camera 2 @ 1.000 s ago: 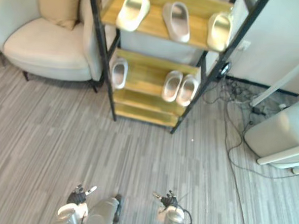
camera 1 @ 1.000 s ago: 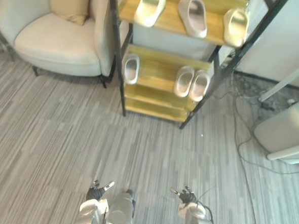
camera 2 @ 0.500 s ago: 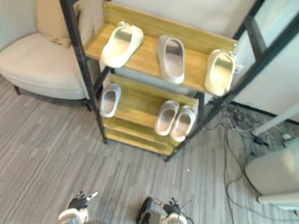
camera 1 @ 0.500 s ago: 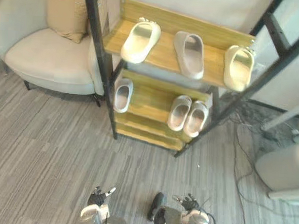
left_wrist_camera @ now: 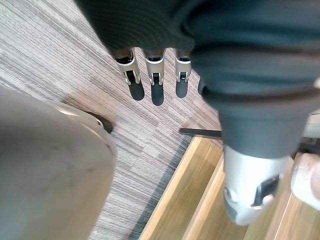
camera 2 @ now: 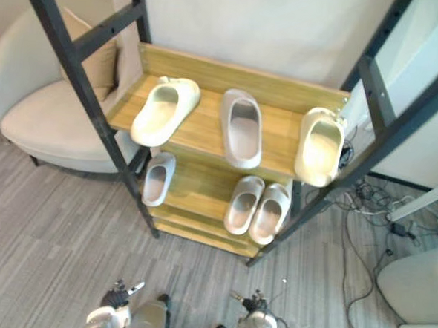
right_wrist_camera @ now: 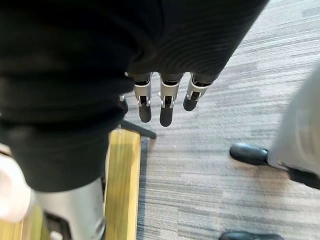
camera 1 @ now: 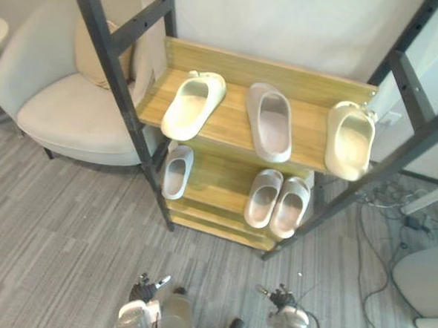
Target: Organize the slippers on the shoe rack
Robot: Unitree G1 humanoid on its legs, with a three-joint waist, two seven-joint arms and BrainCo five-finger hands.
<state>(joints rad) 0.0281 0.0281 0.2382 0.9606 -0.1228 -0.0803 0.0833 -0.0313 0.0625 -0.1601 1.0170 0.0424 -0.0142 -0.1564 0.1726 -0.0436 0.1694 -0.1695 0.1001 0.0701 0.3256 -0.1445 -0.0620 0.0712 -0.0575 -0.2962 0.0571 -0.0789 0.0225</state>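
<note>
The shoe rack (camera 1: 309, 125) has wooden shelves in a black metal frame. Its upper shelf holds a cream slipper (camera 1: 193, 105) at the left, a greyish slipper (camera 1: 269, 122) in the middle and a cream slipper (camera 1: 351, 139) at the right that overhangs the front edge. On the lower shelf a single pale slipper (camera 1: 178, 171) lies at the left, and a pair (camera 1: 277, 202) lies side by side at the right. My left hand (camera 1: 146, 287) and right hand (camera 1: 279, 295) hang low over the carpet, well short of the rack. Both are open and empty, with straight fingers (left_wrist_camera: 152, 85) (right_wrist_camera: 165, 102).
A pale armchair (camera 1: 66, 114) with a tan cushion stands left of the rack, touching its frame. Cables (camera 1: 383, 219) trail over the carpet at the right, near a white rounded object (camera 1: 424, 281). Grey striped carpet lies between me and the rack.
The camera has moved towards the rack and tilted up, so the rack looks larger and more of its frame shows. Both hands stay low and empty. The slippers have not moved.
</note>
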